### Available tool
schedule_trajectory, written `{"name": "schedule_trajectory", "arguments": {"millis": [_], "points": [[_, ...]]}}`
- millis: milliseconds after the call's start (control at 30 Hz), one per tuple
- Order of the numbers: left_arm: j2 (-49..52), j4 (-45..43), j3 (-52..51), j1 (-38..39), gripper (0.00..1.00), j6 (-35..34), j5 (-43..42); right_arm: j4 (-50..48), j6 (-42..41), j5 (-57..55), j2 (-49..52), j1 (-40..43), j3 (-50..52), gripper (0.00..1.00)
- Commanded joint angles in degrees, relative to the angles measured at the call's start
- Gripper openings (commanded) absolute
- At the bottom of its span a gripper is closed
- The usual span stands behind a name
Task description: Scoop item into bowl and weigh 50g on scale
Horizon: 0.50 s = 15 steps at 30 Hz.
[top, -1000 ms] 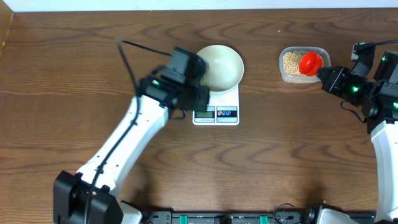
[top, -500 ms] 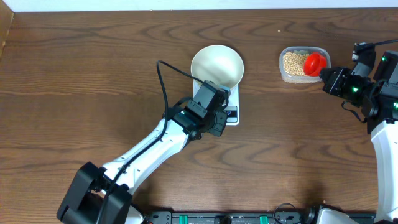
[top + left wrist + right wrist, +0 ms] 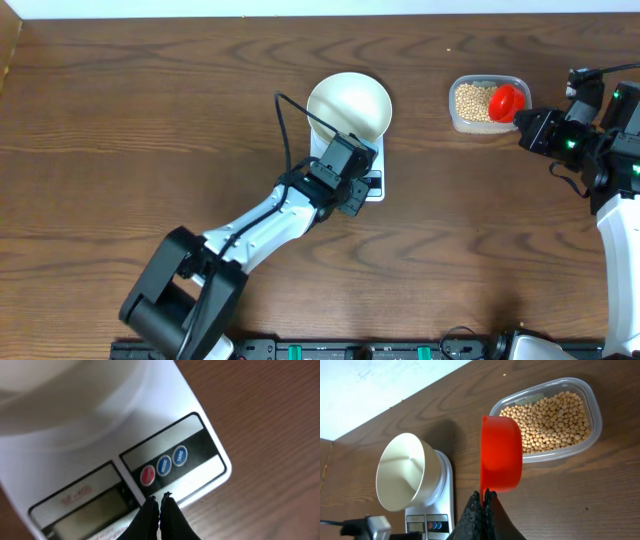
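Early stage: the empty white bowl (image 3: pixel 348 103) rests on the scale (image 3: pixel 200 425), left pincer (image 3: pixel 160 501) tips together over its buttons, right pincer (image 3: pixel 481 495) clamped on the red scoop (image 3: pixel 501 452), soybeans (image 3: pixel 550 417) unscooped in the tub (image 3: pixel 594 420) at the bowl's 3 o'clock.

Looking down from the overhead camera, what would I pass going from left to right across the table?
white bowl → clear tub of beans → right arm
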State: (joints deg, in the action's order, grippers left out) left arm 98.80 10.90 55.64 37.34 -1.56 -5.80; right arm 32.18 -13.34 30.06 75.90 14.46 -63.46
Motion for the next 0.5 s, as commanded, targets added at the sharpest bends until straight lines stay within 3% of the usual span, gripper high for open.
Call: {"name": "schedule_trajectory", "arguments": {"millis": [0, 200, 467], "points": [[1.33, -1.20, -0.50, -0.02, 0.07, 2.03, 2.54, 0.48, 1.53, 0.04, -0.24, 0.33, -0.24, 0.01], [4.85, -6.62, -0.52, -0.02, 0.07, 6.10, 2.67, 0.87, 2.29, 0.04, -0.24, 0.35, -0.24, 0.01], [7.15, -7.28, -0.50, -0.02, 0.07, 6.05, 3.54, 1.31, 2.95, -0.15, -0.24, 0.35, -0.24, 0.01]]}}
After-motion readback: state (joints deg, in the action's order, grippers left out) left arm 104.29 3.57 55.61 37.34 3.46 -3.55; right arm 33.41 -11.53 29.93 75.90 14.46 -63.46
